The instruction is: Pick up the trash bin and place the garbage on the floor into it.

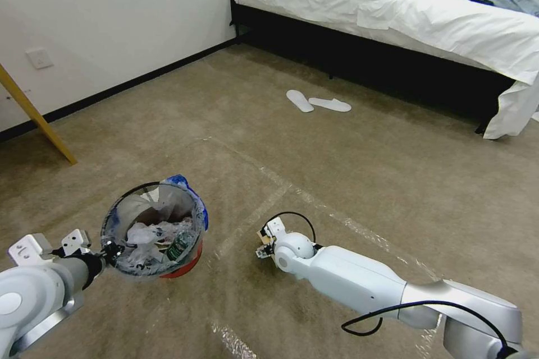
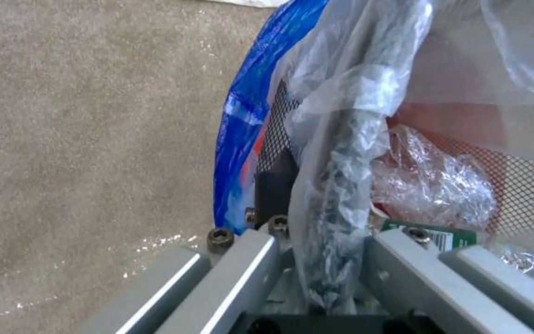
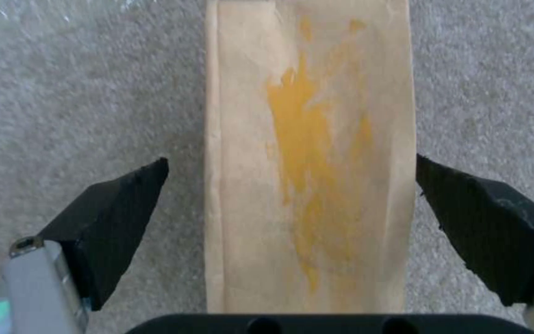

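Red-orange mesh showed through a clear plastic liner as the left claw (image 1: 110, 252) pinched the rim of the trash bin (image 1: 154, 230), its two fingers pressed together on the black rim and the bunched liner. The bin hung just beyond that claw, clear of the floor (image 1: 168, 123), with the liner's blue edge (image 2: 242, 120) folded over the outside wall beside the outer finger. Inside the bin, close to the claw, lay crumpled white tissues (image 1: 140, 238), a small green-labelled bottle (image 1: 178, 245) and a wad of crinkled clear wrap (image 2: 431, 185).

Well apart from the bin, the right claw (image 3: 292, 218) pointed down at the carpet, its black pads (image 3: 112, 218) spread wide on either side of a flat brown carton (image 3: 309, 153) streaked with yellow. The carton lay on the floor directly between the pads; one pad stood a little off its edge, the other looked to be right at the opposite edge. A strip of shiny clear tape (image 1: 264, 207) crossed the carpet between the two claws. Far beyond both claws, a pair of white slippers (image 1: 317, 102) lay in front of a bed (image 1: 393, 17) with white sheets.
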Robot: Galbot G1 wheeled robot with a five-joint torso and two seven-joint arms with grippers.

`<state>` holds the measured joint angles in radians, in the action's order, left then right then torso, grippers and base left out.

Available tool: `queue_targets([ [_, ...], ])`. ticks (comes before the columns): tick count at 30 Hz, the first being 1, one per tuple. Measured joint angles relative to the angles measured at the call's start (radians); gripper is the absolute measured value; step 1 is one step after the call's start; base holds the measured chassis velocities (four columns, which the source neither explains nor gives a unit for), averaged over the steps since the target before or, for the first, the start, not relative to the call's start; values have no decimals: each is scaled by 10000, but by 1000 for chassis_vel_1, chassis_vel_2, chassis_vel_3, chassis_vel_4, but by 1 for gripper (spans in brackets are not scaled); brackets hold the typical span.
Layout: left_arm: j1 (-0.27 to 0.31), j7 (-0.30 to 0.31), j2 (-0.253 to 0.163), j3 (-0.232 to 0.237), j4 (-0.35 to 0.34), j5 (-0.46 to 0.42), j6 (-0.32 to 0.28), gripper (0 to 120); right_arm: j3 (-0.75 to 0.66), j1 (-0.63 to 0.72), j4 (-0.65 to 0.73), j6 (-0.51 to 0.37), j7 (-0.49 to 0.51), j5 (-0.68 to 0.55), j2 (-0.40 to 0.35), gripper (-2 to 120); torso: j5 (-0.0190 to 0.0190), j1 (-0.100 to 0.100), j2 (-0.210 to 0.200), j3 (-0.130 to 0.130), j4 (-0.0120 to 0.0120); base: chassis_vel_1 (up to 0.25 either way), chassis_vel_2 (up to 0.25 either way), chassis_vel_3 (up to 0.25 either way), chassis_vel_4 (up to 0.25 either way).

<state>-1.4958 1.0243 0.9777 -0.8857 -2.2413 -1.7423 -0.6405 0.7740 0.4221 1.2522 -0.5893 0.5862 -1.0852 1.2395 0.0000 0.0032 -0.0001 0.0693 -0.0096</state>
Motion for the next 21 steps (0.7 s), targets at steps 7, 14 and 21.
queue_targets([
  [7, -7, -128, 125, 85, 14, 179, 4, 0, 40, 97, -449, 141, -82, 323, 171, 100, 0, 0, 0, 0, -1, 0, 0, 0, 0],
  [14, 8, -176, 118, 131, 43, 201, 5, 0, 45, 88, -1070, 290, -242, 544, 401, 100, 1, 0, 0, 0, -1, 0, 0, 0, 0],
  [21, 4, -208, 102, 163, 45, 246, 4, 0, -19, 105, -1706, 371, -377, 669, 667, 100, 0, 0, 1, 0, 1, 0, 0, 0, 0],
])
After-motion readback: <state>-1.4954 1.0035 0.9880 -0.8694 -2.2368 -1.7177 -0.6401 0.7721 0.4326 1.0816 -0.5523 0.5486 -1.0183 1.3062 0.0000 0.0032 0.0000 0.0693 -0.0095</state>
